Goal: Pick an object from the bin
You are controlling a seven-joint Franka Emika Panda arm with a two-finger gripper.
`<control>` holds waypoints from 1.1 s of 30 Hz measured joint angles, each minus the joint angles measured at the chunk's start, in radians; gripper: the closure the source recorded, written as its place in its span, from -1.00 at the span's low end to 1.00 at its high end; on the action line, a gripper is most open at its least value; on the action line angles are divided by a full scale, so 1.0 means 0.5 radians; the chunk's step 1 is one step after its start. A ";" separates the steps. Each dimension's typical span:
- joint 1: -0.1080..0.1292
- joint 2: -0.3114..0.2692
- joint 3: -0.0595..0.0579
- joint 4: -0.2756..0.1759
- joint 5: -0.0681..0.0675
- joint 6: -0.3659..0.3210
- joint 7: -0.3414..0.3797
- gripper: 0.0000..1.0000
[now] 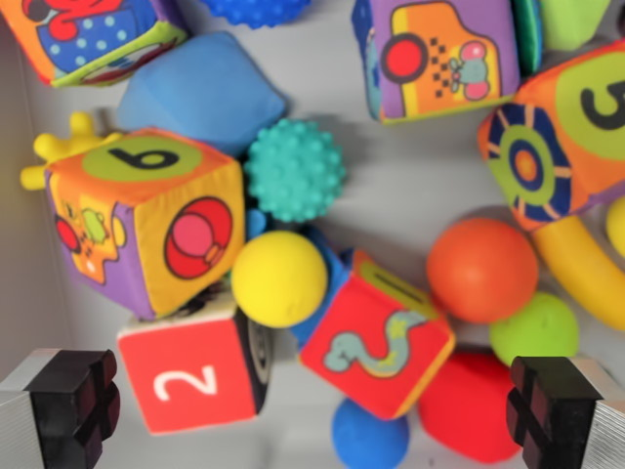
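Note:
My gripper [312, 410] hangs open above the bin, its two black fingertips [78, 401] at the bottom corners of the wrist view, nothing between them. Between and just beyond the fingers lie a red soft cube with a white 2 [195, 376], a red cube with a snake picture [376, 337], a small blue ball [369, 438] and a red cushion shape [469, 405]. A yellow ball [279, 278] sits above them, an orange ball [481, 271] to the right, a teal spiky ball [295, 170] higher up.
The grey bin floor [410, 176] shows between toys; a bin wall [24, 244] runs down the left. Large soft cubes sit at left [137, 220], top left [93, 34], top middle [439, 54] and right [562, 137]. A blue cushion [200, 93], green ball [535, 327] and yellow curved toy [586, 269] crowd in.

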 joint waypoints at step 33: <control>0.203 -0.133 0.199 -0.532 0.025 0.326 0.635 -1.00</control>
